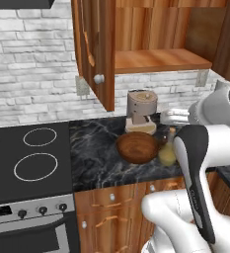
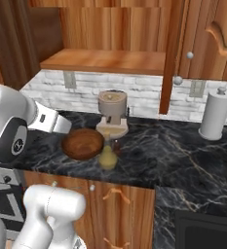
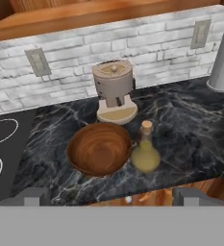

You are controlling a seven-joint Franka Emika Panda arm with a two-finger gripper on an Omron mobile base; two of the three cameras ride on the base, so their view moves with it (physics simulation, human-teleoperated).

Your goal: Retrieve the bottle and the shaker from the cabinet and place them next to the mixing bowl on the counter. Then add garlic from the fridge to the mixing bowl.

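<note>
Wooden mixing bowl (image 3: 99, 149) touching bottle (image 3: 144, 153) near counter (image 3: 190, 139) edge | gripper (image 3: 111, 197) apart

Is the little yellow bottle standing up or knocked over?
Upright: the bottle stands on the counter beside the wooden bowl, cork on top.

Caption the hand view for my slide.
Round wooden mixing bowl on black marble counter, corked yellow bottle beside it.

A home kitchen: a stove (image 1: 30, 163) sits left of the marble counter (image 1: 96, 158), wooden cabinets (image 1: 136, 44) above, brick backsplash (image 1: 32, 64) behind.
</note>
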